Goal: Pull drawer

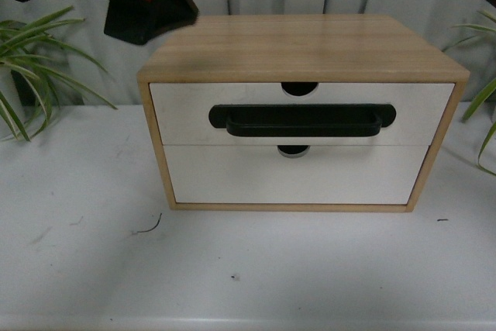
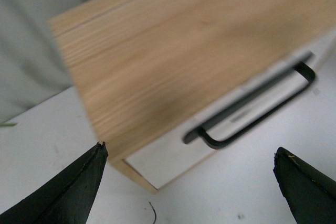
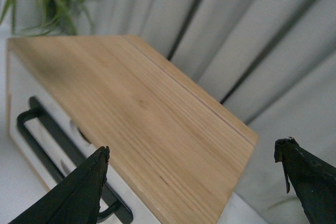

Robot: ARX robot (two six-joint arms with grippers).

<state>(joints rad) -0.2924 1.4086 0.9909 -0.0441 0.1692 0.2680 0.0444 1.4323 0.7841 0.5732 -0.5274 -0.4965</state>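
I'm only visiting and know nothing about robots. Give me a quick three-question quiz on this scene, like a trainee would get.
1. True or false: the left hand is shut on the drawer's black handle.
2. Which front of the wooden cabinet bears that handle? A. upper B. lower C. both
3. Fill in: green ____ stand at both sides of the cabinet.
Key: 1. False; the hand is open and clear of the handle. 2. A. 3. plants.
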